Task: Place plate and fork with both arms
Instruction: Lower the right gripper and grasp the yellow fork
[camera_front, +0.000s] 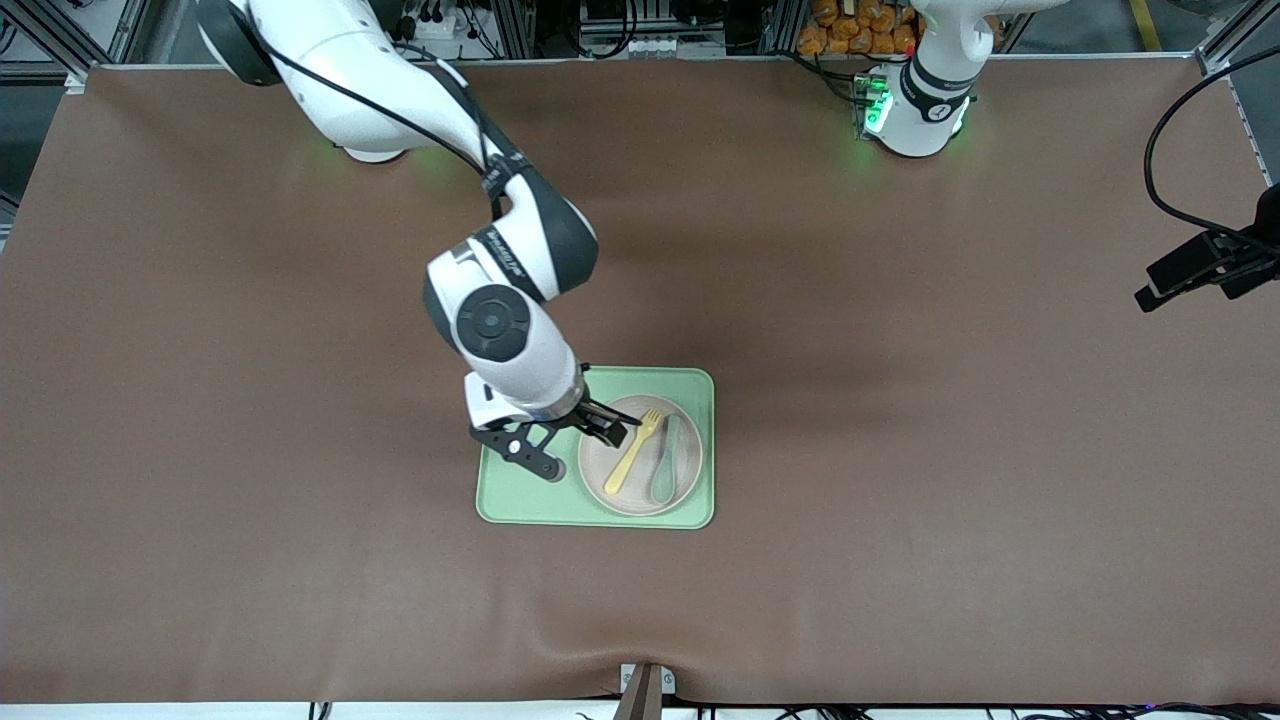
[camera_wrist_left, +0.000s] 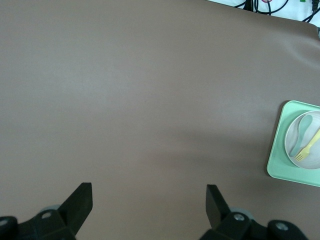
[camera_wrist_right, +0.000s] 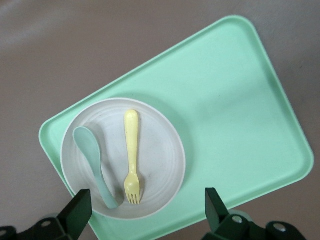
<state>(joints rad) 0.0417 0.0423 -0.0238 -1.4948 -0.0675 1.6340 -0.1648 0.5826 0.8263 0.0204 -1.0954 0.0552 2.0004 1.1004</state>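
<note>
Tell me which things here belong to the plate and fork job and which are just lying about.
Job: plate, fork, right gripper open over the tray, left gripper open, waiting over bare table.
Just lying about: spoon on the plate, tray.

No text can be read with certainty; the right arm (camera_front: 520, 300) carries a small printed label on its dark wrist band, too small to make out; the left arm's base (camera_front: 925, 105) bears a small round mark, unreadable.
</note>
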